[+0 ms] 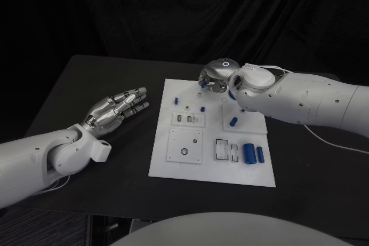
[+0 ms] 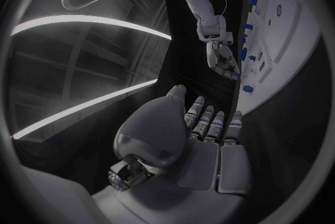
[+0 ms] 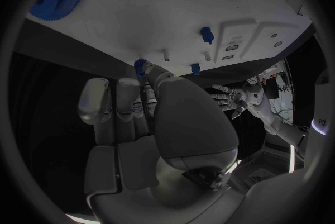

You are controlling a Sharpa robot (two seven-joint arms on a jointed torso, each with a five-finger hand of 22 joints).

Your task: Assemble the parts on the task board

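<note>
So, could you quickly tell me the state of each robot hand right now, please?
Left robot hand: open, fingers extended, holding nothing.
Right robot hand: at the task board's far edge; part closed, holding a small blue toothed part at its fingertips.

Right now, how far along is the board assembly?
Early, by the look of it. Done: some small blue parts already stand upright on the task board. In hand: the right hand is at the board's far edge, a small blue toothed part at its fingertips. Left: two blue cylinders lie loose near the board's near right corner. The left hand hovers off the board, holding nothing.
</note>
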